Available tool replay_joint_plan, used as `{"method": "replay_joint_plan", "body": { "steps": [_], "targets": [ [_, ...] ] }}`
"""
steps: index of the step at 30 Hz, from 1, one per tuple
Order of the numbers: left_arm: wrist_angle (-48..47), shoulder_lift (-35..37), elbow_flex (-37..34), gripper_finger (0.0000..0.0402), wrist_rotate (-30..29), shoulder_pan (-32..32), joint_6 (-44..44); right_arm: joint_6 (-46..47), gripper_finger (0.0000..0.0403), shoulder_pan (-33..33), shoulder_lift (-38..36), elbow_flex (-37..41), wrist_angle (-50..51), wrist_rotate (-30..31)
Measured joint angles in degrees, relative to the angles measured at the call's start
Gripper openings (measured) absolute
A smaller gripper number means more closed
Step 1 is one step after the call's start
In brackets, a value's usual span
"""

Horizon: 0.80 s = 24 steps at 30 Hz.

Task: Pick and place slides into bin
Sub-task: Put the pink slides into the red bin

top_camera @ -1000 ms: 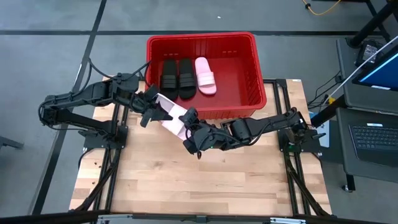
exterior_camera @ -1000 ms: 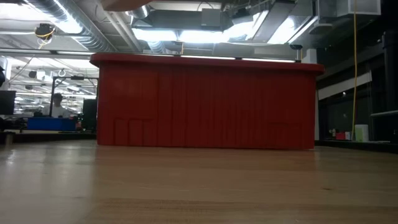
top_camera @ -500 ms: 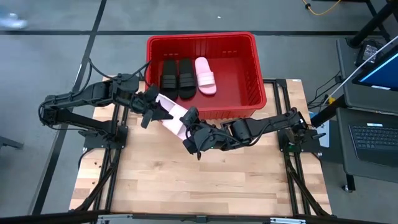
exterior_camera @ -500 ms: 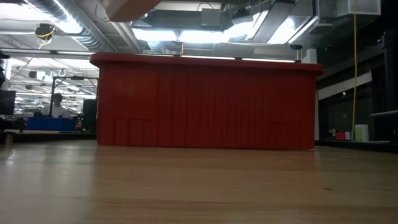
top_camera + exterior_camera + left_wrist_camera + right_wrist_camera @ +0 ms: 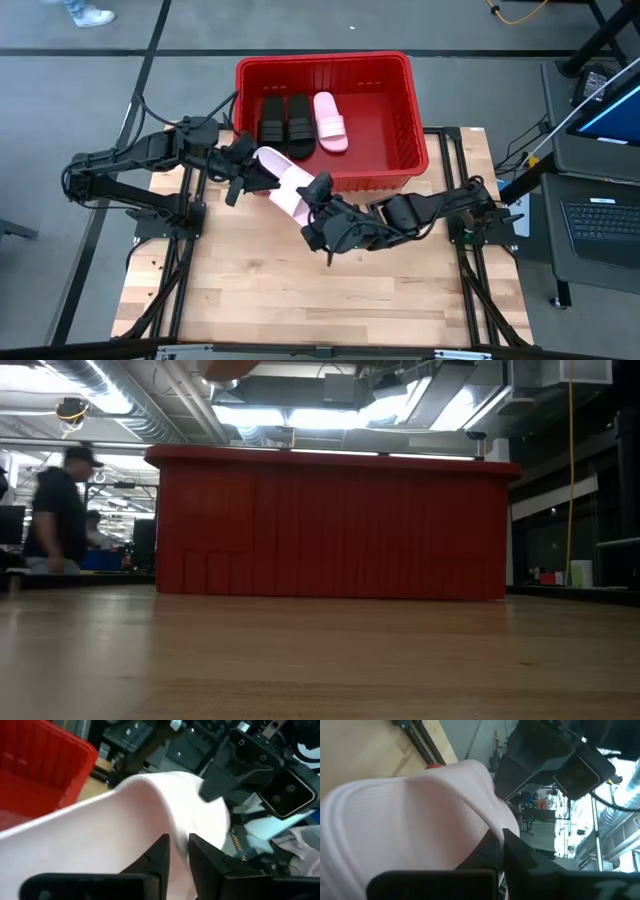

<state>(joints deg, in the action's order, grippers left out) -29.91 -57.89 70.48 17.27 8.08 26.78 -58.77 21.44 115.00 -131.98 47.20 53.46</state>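
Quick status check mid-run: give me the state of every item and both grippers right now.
Held pink slide: lifted off the table, gripped from one end.
Black pair: lying in the bin.
Other pink slide: lying in the bin.
Bin: upright, three slides inside.
Left gripper: opening on held pink slide.
Right gripper: shut on held pink slide.

Red bin [image 5: 418, 140] (ribbed walls); two black slides [image 5: 286, 124]; pale pink slides [image 5: 330, 122].
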Motion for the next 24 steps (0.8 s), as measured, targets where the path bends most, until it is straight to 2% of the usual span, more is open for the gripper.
{"method": "replay_joint_plan", "body": {
  "steps": [6,12,15,19,24],
  "targets": [
    [1.4,0.0,0.0,0.0091,-7.4,0.8,-2.4,8.0,0.0010,1.7,-1.3,-2.8,9.7,1.5],
    [2.8,0.0,-0.1,0.0093,-15.8,2.7,-8.0,13.8,0.0010,2.9,-2.7,-3.0,17.8,3.9],
    [5.0,0.0,-0.1,0.0089,-17.8,3.3,-11.4,18.6,0.0010,2.9,-3.6,-3.0,22.8,5.4],
    [8.4,0.0,-0.1,0.0067,-17.8,3.3,-17.9,26.7,0.0010,1.9,-5.2,-3.0,29.8,5.3],
    [9.2,-0.1,-0.1,0.0010,-17.8,3.3,-23.1,33.6,0.0010,-1.1,-7.7,-3.0,32.6,5.2]
  ]
}}
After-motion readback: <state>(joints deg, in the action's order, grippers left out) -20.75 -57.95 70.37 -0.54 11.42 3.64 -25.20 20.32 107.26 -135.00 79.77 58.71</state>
